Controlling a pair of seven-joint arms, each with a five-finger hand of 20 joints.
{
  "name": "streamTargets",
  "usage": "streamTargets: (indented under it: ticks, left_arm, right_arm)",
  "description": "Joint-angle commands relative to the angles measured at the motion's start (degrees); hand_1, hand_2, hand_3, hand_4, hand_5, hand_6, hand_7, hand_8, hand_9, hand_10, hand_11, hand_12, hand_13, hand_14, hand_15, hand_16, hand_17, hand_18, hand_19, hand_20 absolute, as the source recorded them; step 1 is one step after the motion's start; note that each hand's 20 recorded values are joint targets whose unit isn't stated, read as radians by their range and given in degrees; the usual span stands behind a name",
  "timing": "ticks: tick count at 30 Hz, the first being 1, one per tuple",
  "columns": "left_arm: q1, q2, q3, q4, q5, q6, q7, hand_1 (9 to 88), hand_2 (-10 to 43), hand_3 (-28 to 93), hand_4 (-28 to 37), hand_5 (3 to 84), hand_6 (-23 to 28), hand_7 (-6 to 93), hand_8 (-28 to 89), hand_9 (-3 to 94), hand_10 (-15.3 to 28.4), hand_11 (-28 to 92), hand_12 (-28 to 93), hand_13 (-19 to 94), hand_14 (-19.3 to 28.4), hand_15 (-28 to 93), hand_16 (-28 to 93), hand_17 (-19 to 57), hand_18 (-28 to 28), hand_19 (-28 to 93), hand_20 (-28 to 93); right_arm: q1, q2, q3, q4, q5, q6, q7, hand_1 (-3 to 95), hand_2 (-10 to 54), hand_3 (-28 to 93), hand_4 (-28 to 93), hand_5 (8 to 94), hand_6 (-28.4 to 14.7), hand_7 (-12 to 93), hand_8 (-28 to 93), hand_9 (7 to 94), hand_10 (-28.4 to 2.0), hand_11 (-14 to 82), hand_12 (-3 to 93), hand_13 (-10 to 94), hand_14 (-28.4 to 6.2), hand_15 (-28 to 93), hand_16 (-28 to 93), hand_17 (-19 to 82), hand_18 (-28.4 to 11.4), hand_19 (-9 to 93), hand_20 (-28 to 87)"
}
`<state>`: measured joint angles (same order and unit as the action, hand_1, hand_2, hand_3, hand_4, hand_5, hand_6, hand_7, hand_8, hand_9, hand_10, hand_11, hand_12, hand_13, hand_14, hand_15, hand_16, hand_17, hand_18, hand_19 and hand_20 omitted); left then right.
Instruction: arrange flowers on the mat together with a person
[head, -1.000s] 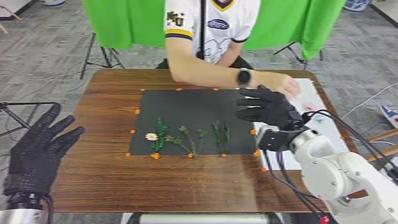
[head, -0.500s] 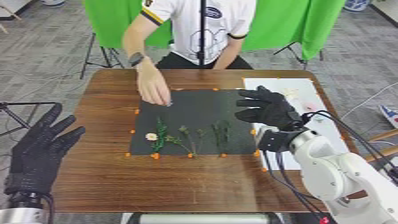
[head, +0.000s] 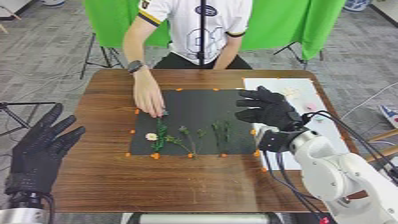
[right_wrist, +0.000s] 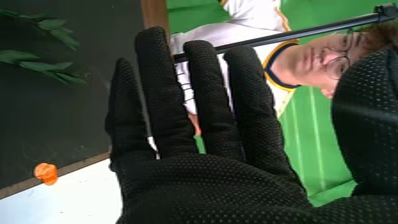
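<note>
Hanging over the seam between dark mat (head: 200, 107) and white sheet (head: 313, 122), right hand (head: 271, 109), fingers extended and apart, holding nothing. Left hand (head: 37, 152) off at the bench (head: 102, 175)'s left edge, fingers spread and relaxed, empty too. Person's hand (head: 147, 96) reaches down onto the mat's far left part, small dark item (head: 164, 113) at its fingertips, by the top of a leafy green stem (head: 160, 131). White flower (head: 151, 136) just beside that stem, on its left. Thin branching stem (head: 192, 143) near the middle, green sprigs (head: 221, 134) to the right of it, all lying on the mat's near half. Pale yellow flower (head: 290, 93) and pink flower (head: 310, 106) on the white sheet. Orange bits (head: 155, 156) around the mat's border. Right wrist view: right hand (right_wrist: 204, 185) open, leafy sprigs on the mat past it.
</note>
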<state>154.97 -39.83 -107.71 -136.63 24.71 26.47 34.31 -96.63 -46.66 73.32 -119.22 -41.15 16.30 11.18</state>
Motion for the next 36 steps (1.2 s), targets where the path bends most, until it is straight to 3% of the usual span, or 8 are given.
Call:
streamTargets:
  ticks: [1,10,14,16,20,24,31,36]
  left_arm:
    - [1.8,0.80,0.14,-0.17,-0.87,0.35,1.65,21.1,6.5,75,-24.7,29.5,3.8,9.7,-8,27.8,13.7,16,12,20,21.6,44,-5,-9.7,19.2,38,15]
    - [1.3,0.26,0.35,-0.28,-0.43,0.32,1.10,21.1,6.6,75,-24.5,29.5,4.0,9.9,-8,27.8,13.9,16,12,20,21.6,44,-5,-9.7,19.2,38,15]
    - [0.4,-2.10,0.35,-0.37,1.63,-0.50,-0.93,21.1,6.6,75,-24.6,29.5,4.0,10.0,-8,27.8,13.9,16,12,20,21.6,44,-5,-9.7,19.2,38,15]
    - [0.9,-1.31,0.17,-0.39,1.03,-0.22,-0.15,21.2,6.6,75,-24.7,29.6,4.0,10.0,-8,27.8,13.8,16,12,20,21.6,44,-5,-9.7,19.2,38,15]
    - [1.7,0.20,-0.06,-0.57,-0.16,0.33,1.34,21.2,6.6,75,-24.7,29.6,4.0,10.0,-8,27.7,13.9,16,12,20,21.6,44,-5,-9.7,19.2,38,15]
    - [1.5,0.12,-0.17,-0.66,0.01,0.38,0.91,21.2,6.6,75,-24.6,29.5,4.0,10.1,-8,27.8,13.9,16,12,20,21.5,44,-5,-9.7,19.2,38,15]
    - [2.4,1.11,-0.25,-0.86,-0.76,0.74,2.40,21.2,6.7,75,-24.5,29.6,4.1,10.0,-8,27.8,13.9,16,12,20,21.5,44,-5,-9.8,19.2,38,15]
    - [1.9,0.34,-0.05,-0.92,-0.09,0.54,1.65,21.2,6.7,75,-24.5,29.5,4.1,10.0,-8,27.8,14.0,16,12,20,21.5,44,-5,-9.7,19.2,38,15]
  right_arm:
    - [-0.3,0.2,0.2,-0.4,-0.1,0.0,-0.3,24.2,-0.5,73,-26,54.9,-0.1,15,-13,56.0,-15.3,12.3,13.6,47,-20.1,39,12,12,-25.7,55,15]
    - [0.4,0.9,0.4,-0.9,-3.6,1.7,0.2,24.3,-0.4,73,-25,54.9,-0.1,15,-13,56.2,-15.3,12.4,13.7,47,-20.0,39,12,12,-25.8,56,15]
    - [0.5,2.1,1.3,-1.7,-9.9,4.6,2.1,24.6,-0.6,73,-25,54.1,0.0,14,-13,56.8,-16.0,13.2,14.1,49,-19.7,42,12,14,-25.9,57,16]
    - [0.2,2.7,2.2,-2.4,-13.7,5.6,4.3,24.9,-0.8,73,-25,53.8,-0.1,14,-13,56.8,-16.3,13.5,14.2,49,-19.7,42,12,15,-26.2,58,16]
    - [-0.2,4.4,3.0,-3.8,-23.9,9.5,10.8,25.4,-1.2,73,-25,53.4,-0.3,14,-13,57.4,-17.3,14.1,14.4,51,-19.7,45,12,17,-26.7,61,16]
    - [3.7,5.5,0.1,-3.6,-34.4,13.5,20.4,26.4,-1.2,72,-24,53.5,-0.8,14,-12,59.3,-18.3,14.8,14.4,55,-19.6,47,11,21,-27.2,64,15]
    - [7.0,8.8,-2.2,-2.2,-55.6,11.5,37.8,28.6,-1.3,69,-22,54.1,-1.9,12,-11,64.5,-19.6,16.6,14.4,62,-18.7,53,10,27,-27.8,72,9]
    - [11.4,9.9,-6.8,0.3,-67.4,5.5,48.5,30.6,-2.2,68,-21,53.3,-2.9,11,-11,67.8,-20.3,17.3,14.5,67,-18.1,55,11,31,-27.8,76,6]
